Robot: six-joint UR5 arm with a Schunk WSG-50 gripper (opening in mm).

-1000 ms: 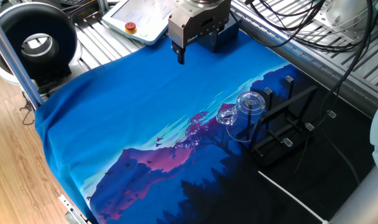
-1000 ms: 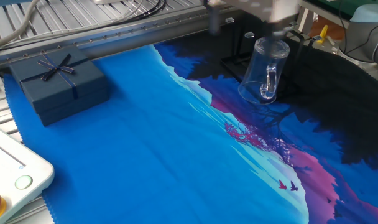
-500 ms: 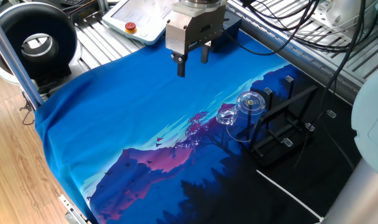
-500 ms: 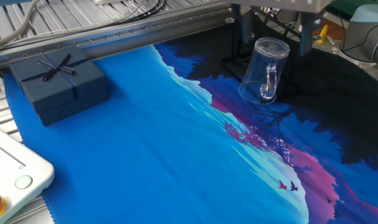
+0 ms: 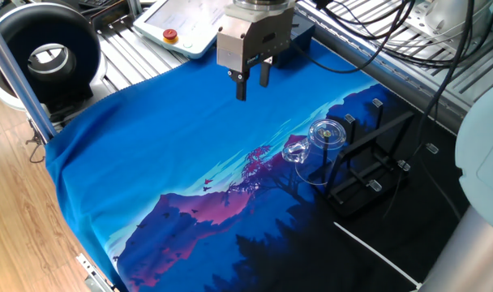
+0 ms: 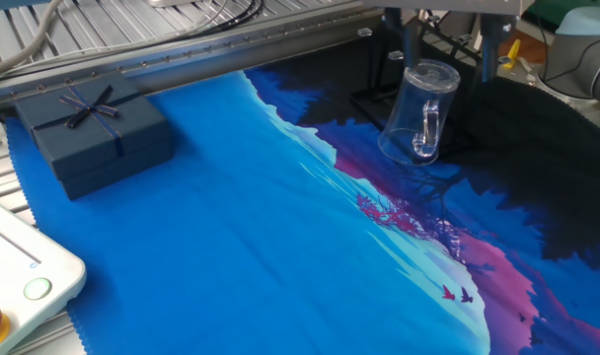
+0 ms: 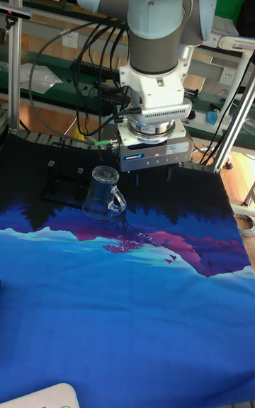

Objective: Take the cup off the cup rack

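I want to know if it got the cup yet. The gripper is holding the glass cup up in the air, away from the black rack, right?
No. The gripper holds nothing; it hangs open over the blue cloth, apart from the cup. The cup still sits tilted on the rack. All three fixed views show this.
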